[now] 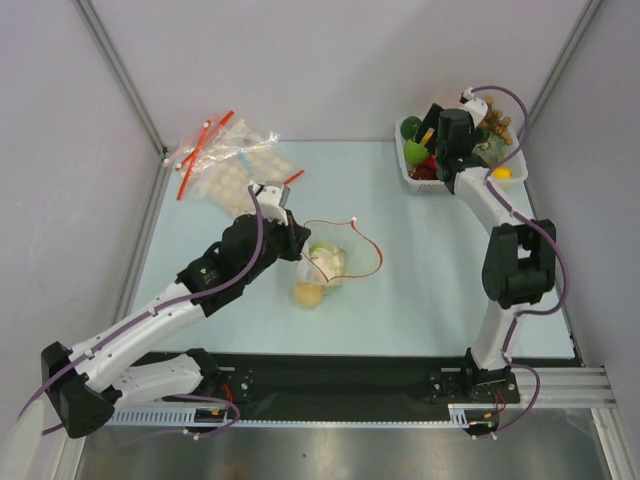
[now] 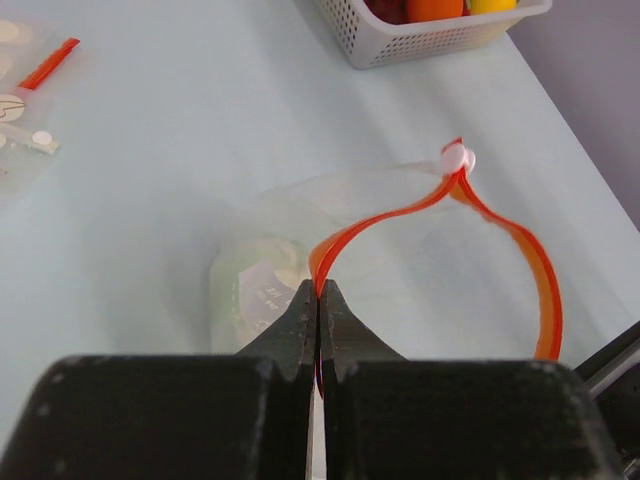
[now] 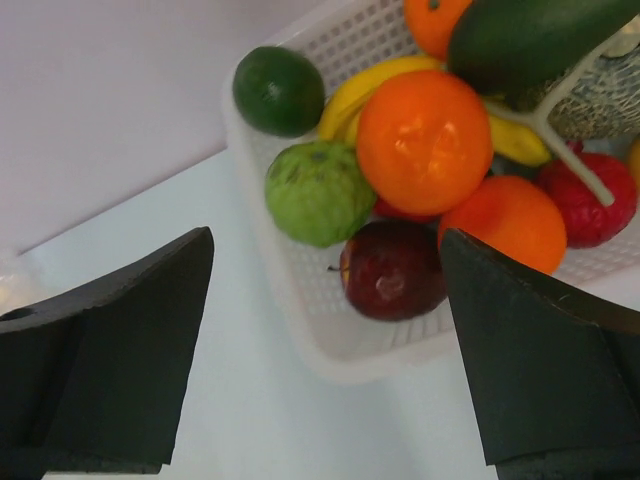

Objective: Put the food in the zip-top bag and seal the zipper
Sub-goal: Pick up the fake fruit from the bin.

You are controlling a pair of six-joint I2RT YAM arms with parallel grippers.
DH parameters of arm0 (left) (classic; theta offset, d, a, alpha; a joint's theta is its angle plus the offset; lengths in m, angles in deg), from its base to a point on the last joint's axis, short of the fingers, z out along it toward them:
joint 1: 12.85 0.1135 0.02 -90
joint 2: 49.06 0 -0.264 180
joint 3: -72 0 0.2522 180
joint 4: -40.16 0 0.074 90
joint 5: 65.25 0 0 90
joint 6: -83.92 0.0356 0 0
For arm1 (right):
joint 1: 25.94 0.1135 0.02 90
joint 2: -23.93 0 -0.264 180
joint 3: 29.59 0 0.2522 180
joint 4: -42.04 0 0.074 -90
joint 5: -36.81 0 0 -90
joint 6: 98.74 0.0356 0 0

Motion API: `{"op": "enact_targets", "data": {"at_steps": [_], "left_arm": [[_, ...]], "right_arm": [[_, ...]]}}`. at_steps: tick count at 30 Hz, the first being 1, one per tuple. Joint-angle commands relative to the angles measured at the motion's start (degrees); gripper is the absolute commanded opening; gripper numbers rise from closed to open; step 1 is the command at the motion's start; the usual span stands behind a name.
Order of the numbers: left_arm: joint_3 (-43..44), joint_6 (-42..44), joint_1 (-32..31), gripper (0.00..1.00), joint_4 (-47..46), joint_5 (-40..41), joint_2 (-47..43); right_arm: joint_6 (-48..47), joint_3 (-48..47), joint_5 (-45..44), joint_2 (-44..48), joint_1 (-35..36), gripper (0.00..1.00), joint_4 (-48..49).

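The clear zip-top bag [image 1: 335,255] lies mid-table with its mouth open. Inside are a pale leafy piece [image 1: 328,260] and a tan-yellow round piece. My left gripper [image 1: 297,240] is shut on the red-orange zipper [image 2: 500,225] at the near end of the loop, and its tips [image 2: 318,290] pinch the strip. The white slider [image 2: 457,158] sits at the far end. My right gripper [image 3: 328,240] is open and empty above the front of the white basket [image 3: 300,310]. An orange [image 3: 425,140], a green round piece [image 3: 320,192] and a dark red apple [image 3: 392,270] lie in the basket.
The basket [image 1: 420,182] stands at the back right, piled with several fruits and vegetables. Crinkled disc-dotted bags [image 1: 235,165] with red strips lie at the back left and also show in the left wrist view [image 2: 20,110]. Grey walls enclose the table.
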Motion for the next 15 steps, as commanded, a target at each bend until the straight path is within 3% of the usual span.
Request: {"op": "enact_targets", "data": {"at_steps": [1, 15], "left_arm": [[0.1, -0.4, 0.3, 0.00, -3.9, 0.2, -3.0], [0.4, -0.5, 0.3, 0.00, -4.2, -1.2, -1.4]], "right_arm": [[-3.4, -9.9, -7.7, -5.3, -1.1, 1.00, -3.6], [-0.6, -15.2, -5.5, -18.1, -4.5, 1.00, -1.7]]}}
